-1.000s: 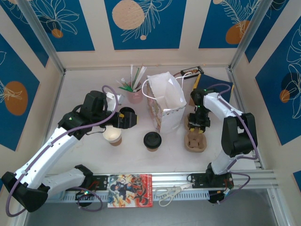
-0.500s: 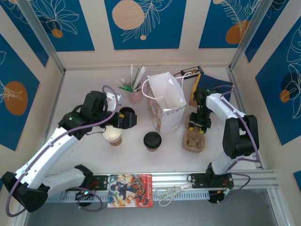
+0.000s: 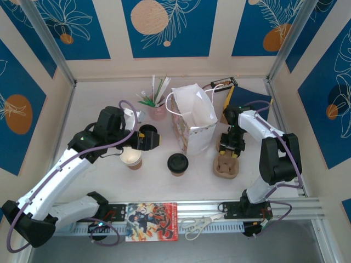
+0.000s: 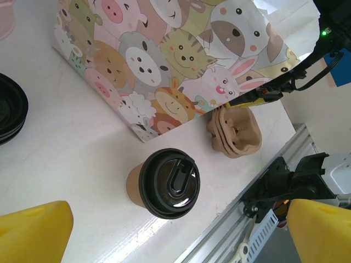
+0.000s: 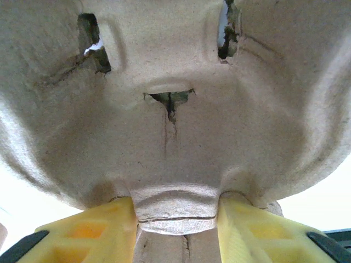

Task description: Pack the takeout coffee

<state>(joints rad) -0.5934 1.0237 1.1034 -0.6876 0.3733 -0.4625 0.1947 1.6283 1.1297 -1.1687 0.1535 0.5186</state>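
Note:
A stack of open, empty kraft cups with a cream inside stands on the table left of centre. My left gripper (image 3: 150,139) hangs open just right of and behind it, its yellow fingers (image 4: 34,232) wide apart with nothing between them. Below it in the left wrist view stands the takeout coffee, a kraft cup with a black lid (image 4: 168,184) (image 3: 177,163). The cartoon-animal paper bag (image 3: 193,118) (image 4: 164,66) stands open in the middle. My right gripper (image 3: 229,151) (image 5: 175,219) is shut on the narrow middle bridge of the pulp cup carrier (image 3: 227,165) (image 5: 175,98) (image 4: 236,131).
A stack of black lids (image 3: 147,132) (image 4: 10,116) lies left of the bag. A pink cup of straws (image 3: 157,110) stands behind it. A dark blue book (image 3: 248,101) lies at the back right. Scissors (image 3: 197,223) and a comic (image 3: 152,221) rest on the front rail.
My right wrist has shifted slightly at the middle of the carrier while gripping it. The left arm and the cups have stayed put.

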